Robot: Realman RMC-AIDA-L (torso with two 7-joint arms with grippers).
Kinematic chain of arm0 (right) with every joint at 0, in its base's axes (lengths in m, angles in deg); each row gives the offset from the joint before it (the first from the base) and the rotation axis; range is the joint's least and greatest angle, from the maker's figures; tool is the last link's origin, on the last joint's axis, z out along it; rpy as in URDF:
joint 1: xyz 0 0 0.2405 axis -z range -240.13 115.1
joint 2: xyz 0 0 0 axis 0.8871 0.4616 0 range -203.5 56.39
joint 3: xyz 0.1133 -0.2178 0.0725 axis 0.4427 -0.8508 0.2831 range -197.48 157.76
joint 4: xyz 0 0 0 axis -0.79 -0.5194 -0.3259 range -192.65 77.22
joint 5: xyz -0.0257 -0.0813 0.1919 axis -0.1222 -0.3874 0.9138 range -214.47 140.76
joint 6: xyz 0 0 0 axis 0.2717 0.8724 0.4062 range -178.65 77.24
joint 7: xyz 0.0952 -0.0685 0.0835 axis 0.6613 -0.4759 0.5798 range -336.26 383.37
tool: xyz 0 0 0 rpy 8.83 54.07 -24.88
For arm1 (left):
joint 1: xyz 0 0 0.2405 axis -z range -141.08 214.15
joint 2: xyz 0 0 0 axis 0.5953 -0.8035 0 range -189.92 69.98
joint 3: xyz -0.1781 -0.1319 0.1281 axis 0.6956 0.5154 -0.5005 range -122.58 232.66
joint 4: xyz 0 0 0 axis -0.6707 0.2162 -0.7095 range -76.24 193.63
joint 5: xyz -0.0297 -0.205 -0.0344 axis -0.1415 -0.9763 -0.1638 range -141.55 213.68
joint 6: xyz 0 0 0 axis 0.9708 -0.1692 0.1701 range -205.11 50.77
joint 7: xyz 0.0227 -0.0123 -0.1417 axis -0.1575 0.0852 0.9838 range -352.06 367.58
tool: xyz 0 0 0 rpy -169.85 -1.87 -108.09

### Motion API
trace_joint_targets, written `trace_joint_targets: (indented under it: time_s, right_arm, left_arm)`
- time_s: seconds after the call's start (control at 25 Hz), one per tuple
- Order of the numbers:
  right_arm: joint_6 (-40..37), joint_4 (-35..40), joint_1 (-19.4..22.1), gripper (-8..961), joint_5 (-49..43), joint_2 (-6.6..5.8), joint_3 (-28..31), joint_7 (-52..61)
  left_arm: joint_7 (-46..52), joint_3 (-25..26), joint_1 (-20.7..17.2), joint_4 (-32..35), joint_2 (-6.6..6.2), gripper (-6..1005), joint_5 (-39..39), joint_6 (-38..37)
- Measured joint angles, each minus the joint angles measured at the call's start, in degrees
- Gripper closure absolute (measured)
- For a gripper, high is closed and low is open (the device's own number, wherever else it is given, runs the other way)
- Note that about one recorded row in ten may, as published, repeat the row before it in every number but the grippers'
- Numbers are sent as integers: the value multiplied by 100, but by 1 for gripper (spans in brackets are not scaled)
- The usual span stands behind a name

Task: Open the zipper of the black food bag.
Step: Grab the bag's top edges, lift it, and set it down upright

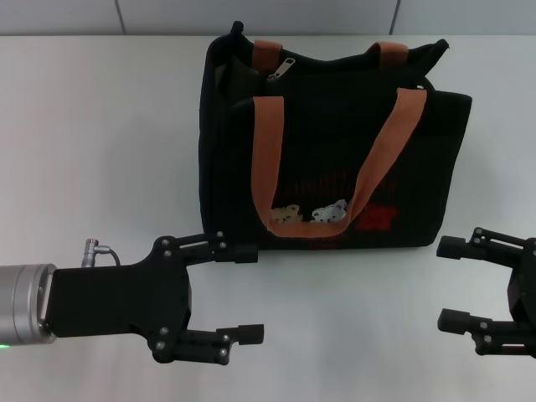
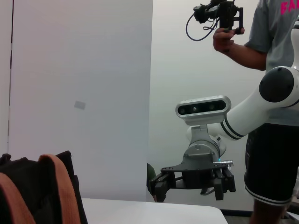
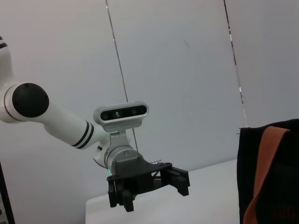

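The black food bag (image 1: 331, 142) stands on the white table (image 1: 92, 134), toward the far edge and about midway along it, front face toward the robot with bear patches (image 1: 308, 215) and red print low down. One of its two orange-brown strap handles (image 1: 270, 155) flops over the front. The zipper (image 1: 251, 63) runs along the top edge; the silver pull tab (image 1: 281, 69) sits near the bag's left end, and the top there looks slightly gaped, the rest seemingly closed, though it is hard to tell.

The left gripper (image 1: 245, 293) hangs near the near edge, just in front of the bag's left bottom corner, fingers spread wide, nothing between them. The right gripper (image 1: 450, 283) is at the near right side of the table, beside the bag's right bottom corner, fingers also apart and empty. Neither touches the bag.

Judged step: approach, no grasp made, zipper not yet worked. Next move likely calls for one gripper to rise to the top edge and pinch the small pull tab, with the other bracing the bag so it does not slide or tip when the tab is dragged along. The tab is small, so fine alignment is needed.

A person (image 2: 273, 93) stands beyond the table in the left wrist view.
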Motion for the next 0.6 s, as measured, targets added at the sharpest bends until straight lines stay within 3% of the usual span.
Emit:
trace_joint_targets:
  time_s: [0.4,0.52,0.56,0.6]
  right_arm:
    - [78,3,-28,137,3,20,12,-41]
    - [98,-1,29,138,43,27,164,-138]
    - [103,-1,64,138,52,31,335,-207]
    - [103,-1,64,139,52,31,335,-207]
  left_arm:
    - [-56,38,37,-17,8,206,-31,18]
    - [-212,145,-62,-26,3,213,-373,40]
    - [-332,520,-301,-62,-11,215,-943,114]
    - [-332,520,-301,-62,-11,217,-943,114]
